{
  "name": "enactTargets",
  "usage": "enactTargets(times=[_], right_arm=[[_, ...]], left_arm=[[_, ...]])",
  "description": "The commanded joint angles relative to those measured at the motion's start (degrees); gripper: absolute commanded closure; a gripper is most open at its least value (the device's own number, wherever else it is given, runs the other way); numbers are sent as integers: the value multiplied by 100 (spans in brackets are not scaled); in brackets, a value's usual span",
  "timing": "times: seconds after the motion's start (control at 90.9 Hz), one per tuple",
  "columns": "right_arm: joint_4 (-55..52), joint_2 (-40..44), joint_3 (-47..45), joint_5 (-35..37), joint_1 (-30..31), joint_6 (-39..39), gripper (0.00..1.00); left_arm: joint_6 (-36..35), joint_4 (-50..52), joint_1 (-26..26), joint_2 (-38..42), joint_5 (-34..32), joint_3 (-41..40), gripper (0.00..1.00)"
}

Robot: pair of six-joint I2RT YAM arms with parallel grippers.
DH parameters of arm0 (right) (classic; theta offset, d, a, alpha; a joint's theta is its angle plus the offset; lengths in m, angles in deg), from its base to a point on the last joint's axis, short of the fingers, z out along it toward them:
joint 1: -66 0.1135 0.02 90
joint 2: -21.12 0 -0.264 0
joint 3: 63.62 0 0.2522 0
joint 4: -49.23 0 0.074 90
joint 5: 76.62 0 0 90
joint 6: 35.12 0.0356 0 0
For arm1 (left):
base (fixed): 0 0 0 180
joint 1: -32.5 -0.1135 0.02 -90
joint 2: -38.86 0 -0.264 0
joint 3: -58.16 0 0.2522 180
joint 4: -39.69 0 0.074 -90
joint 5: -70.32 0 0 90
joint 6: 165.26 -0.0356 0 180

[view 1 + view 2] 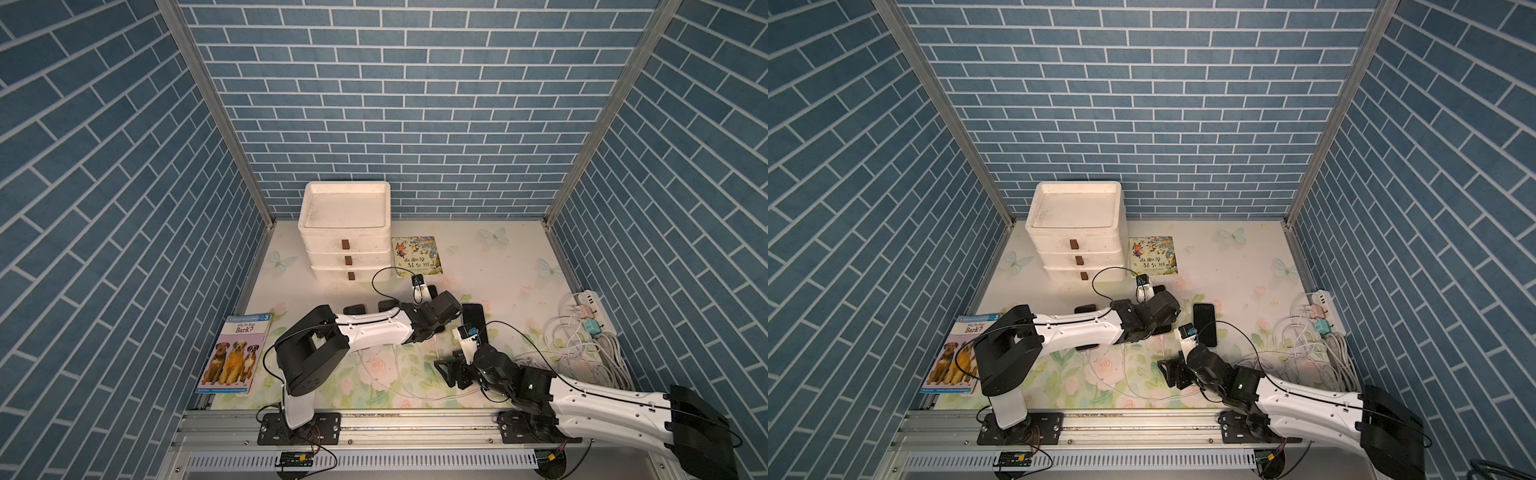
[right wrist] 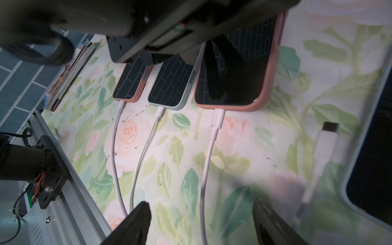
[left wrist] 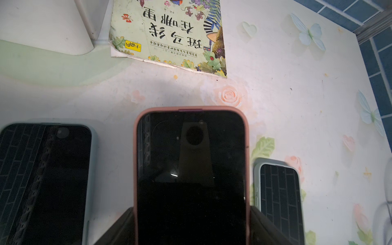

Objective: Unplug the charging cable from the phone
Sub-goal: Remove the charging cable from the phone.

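**Not unplugged yet, folks**

From my seat, the flat black phone in a pink rubbery case point(image 3: 191, 159) lies screen-up on the floral-print tabletop point(image 2: 169, 152). Its thin white charging cable point(image 2: 212, 137) is plugged into the end nearest the robot. My left gripper point(image 3: 191, 207) has its fingers pressed on the case's long sides. My right gripper point(image 2: 200, 202) hangs with fingers spread, the cable running between them, untouched.

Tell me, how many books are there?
2: a dog-cover book at the left edge of the floral table, a colourful square picture book beside the white drawer unit.
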Motion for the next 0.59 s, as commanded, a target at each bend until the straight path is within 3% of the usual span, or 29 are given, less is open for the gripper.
enactTargets(times=[0.0,0.165,0.583], right_arm=[[229,-51,-109,31,-2,282,33],[330,-89,-89,-2,-36,270,49],[826,-591,-87,-219,-45,238,62]], left_arm=[[28,-117,43,108,-186,90,100],[22,-129,53,112,-188,96,100],[32,-195,48,169,-185,75,100]])
